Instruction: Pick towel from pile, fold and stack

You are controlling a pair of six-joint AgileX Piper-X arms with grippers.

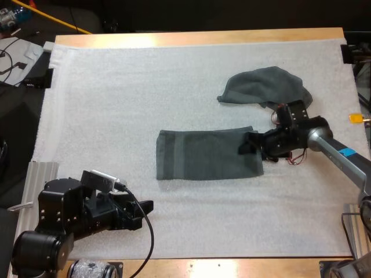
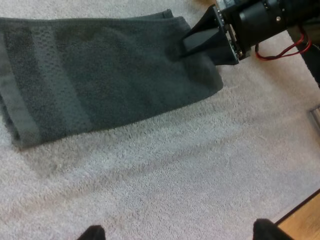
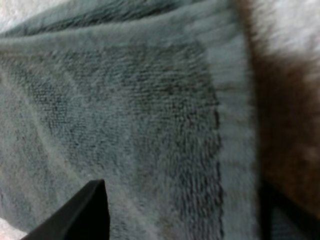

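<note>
reaching onto the right end of the folded towel (image 1: 206,155), laid flat mid-mat, with the right gripper (image 1: 248,143); fingers (image 3: 85,212) spread apart on the cloth, pinching nothing. holding the left gripper (image 1: 145,207) released over bare mat (image 1: 116,104), near left, clear of the towel. just beyond the right gripper, a crumpled towel (image 1: 264,87).

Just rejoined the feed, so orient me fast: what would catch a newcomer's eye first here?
A folded grey-green towel lies flat at the centre of the mat, the right pincer open at its right end. Beyond that, a crumpled towel sits toward the far right. The left pincer hangs open at the near left, away from both.
</note>
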